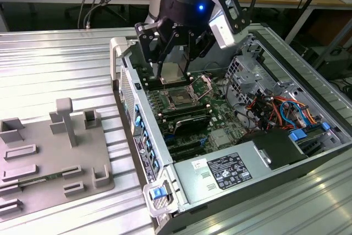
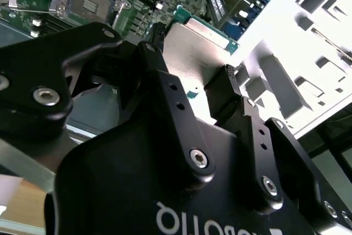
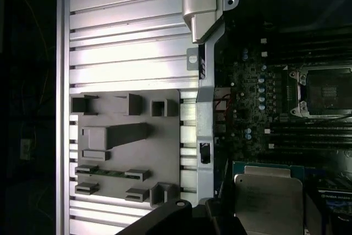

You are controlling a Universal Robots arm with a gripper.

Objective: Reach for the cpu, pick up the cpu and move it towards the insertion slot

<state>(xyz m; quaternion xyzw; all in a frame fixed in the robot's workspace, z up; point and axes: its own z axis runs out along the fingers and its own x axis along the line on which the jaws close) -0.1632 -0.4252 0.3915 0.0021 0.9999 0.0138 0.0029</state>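
The exterior view shows an open computer case lying on a ribbed metal table, with the motherboard exposed inside it. Beside the case, toward the exterior view's left, a grey moulded tray sits on the table. The arm's black gripper hangs over the far end of the case, above the motherboard. The insertion slot, a square socket with a dark centre and a shiny metal frame, lies on the motherboard just below and in front of the gripper, its hinged bracket raised beside it. The gripper's jaws are clenched on the cpu, a flat silvery square with a thin green rim, held clear above the motherboard and near the slot. In the second wrist view the black fingers press against the cpu, with the slot beyond it. In the first wrist view the cpu shows near the slot.
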